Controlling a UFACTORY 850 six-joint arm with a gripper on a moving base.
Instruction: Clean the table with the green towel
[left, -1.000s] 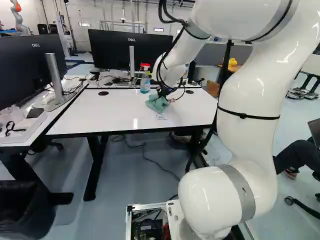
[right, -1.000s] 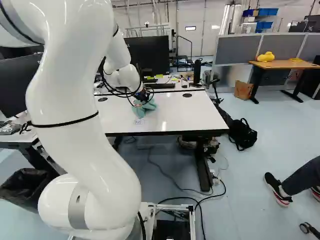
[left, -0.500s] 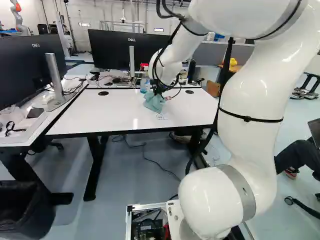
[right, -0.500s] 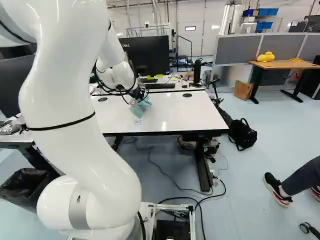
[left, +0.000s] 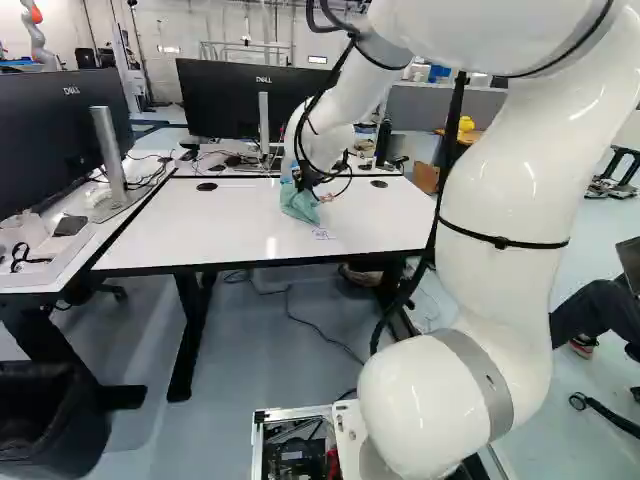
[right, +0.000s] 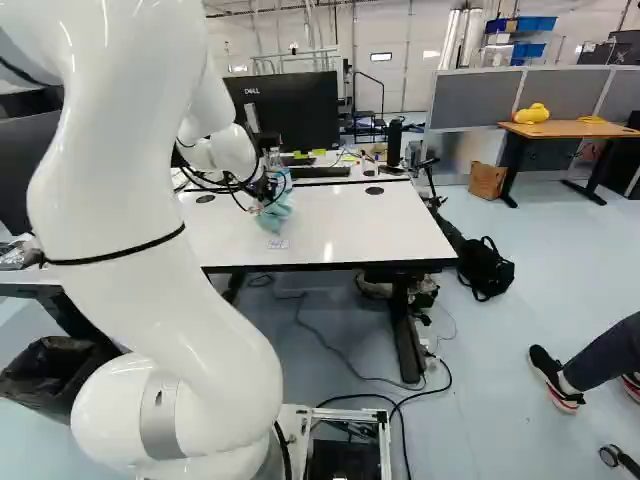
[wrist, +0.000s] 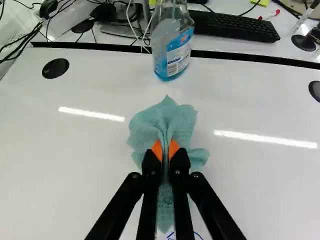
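My gripper is low over the white table, shut on the green towel. In the wrist view the orange pads of the gripper pinch a fold of the towel from both sides. The cloth spreads out ahead of and beneath the fingers, against the tabletop. Small blue pen marks show beneath the gripper, partly covered by it and the towel.
A spray bottle with blue liquid stands ahead of the towel, near the table's far edge. Behind are a keyboard, cables and a monitor. Another monitor stands at the left. Another robot is far back.
The arm has swung to the left in both base views, carrying the towel with it over the tabletop. The pen marks and the base have stayed put.
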